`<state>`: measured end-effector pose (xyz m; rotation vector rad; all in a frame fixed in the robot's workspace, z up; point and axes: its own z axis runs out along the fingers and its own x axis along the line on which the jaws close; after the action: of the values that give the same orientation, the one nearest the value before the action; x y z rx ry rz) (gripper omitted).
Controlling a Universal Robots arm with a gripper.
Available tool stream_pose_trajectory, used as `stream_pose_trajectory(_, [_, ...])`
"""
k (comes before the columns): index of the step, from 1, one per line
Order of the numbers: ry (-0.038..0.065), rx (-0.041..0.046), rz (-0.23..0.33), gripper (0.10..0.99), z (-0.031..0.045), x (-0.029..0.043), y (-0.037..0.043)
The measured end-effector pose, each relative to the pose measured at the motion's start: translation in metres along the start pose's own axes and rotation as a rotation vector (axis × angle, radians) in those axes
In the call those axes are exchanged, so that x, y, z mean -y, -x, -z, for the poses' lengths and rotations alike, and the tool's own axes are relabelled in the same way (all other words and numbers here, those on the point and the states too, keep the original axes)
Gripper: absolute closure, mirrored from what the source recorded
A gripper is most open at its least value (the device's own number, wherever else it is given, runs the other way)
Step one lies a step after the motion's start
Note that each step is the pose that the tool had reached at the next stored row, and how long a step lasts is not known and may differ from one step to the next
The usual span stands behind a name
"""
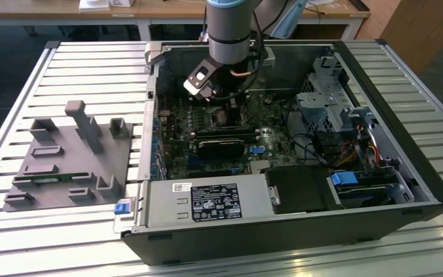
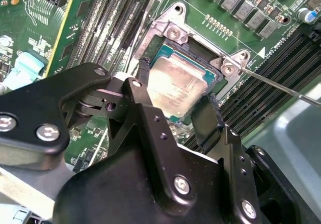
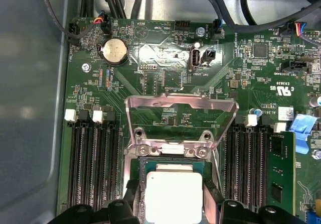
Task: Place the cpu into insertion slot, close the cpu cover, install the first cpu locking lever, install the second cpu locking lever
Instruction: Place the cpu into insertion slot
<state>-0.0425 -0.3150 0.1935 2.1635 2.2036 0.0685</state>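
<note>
One open computer case (image 1: 406, 190) lies on one slatted table (image 1: 21, 86), with one grey fixture block (image 1: 67, 167) on the exterior view's left. One arm (image 1: 229, 23) reaches in. Inside sit one motherboard (image 3: 165, 83), one cpu (image 3: 173, 194), one insertion slot (image 2: 200, 50), one raised cpu cover (image 3: 180, 101), two hinge screws (image 3: 144, 150), one coin cell (image 3: 114, 50) and four white slot clips (image 3: 70, 115).

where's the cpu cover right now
In the first wrist view the cpu cover is swung open, hinged at the edge right next to the cpu, with banks of memory slots on either side.
</note>
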Motion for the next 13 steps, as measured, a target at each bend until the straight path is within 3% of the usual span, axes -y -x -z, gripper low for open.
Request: stream_pose_trajectory(13, [0.000,-0.0010,-0.004,0.475,0.0026,-0.0002,-0.0017])
